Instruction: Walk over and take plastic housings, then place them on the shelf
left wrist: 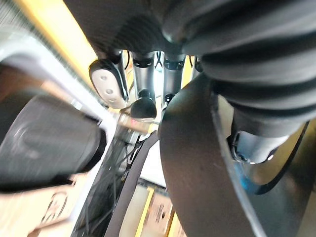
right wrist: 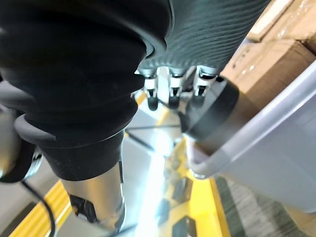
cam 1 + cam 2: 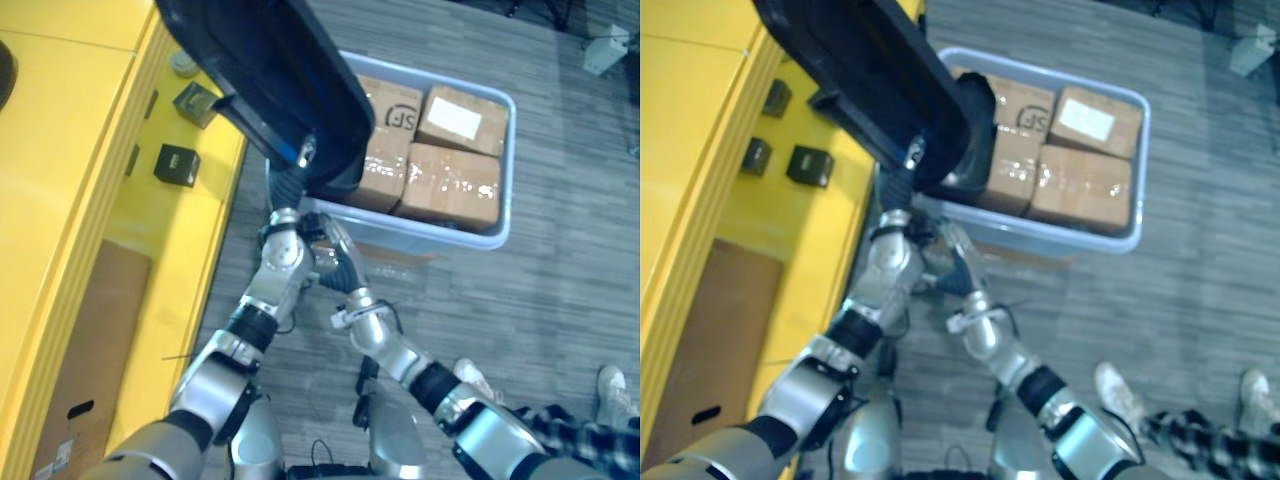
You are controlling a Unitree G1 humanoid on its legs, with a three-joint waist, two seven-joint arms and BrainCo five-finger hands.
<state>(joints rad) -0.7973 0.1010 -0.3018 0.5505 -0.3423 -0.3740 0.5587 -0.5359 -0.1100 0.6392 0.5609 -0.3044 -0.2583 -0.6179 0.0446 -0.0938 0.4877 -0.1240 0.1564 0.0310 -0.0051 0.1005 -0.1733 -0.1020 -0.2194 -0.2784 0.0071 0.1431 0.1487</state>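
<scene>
A big black plastic housing point(image 3: 270, 70) hangs tilted over the edge of the yellow shelf point(image 3: 60, 150) and the near corner of a grey bin. Both my hands are under its lower end. My left hand point(image 3: 288, 188) reaches up from below, and its fingers point(image 1: 148, 94) curl past the housing's curved rim point(image 1: 197, 173). Just right of it, my right hand point(image 3: 338, 262) has its fingers point(image 2: 170, 84) open below the housing's dark edge point(image 2: 212, 113).
The grey bin point(image 3: 505, 200) holds several cardboard boxes point(image 3: 450, 185). Two small black boxes point(image 3: 177, 165) point(image 3: 197, 103) sit on the shelf's yellow surface, with a brown cardboard sheet point(image 3: 90, 340) nearer me. A person's shoe point(image 3: 612, 390) and plaid leg are at the lower right on the grey floor.
</scene>
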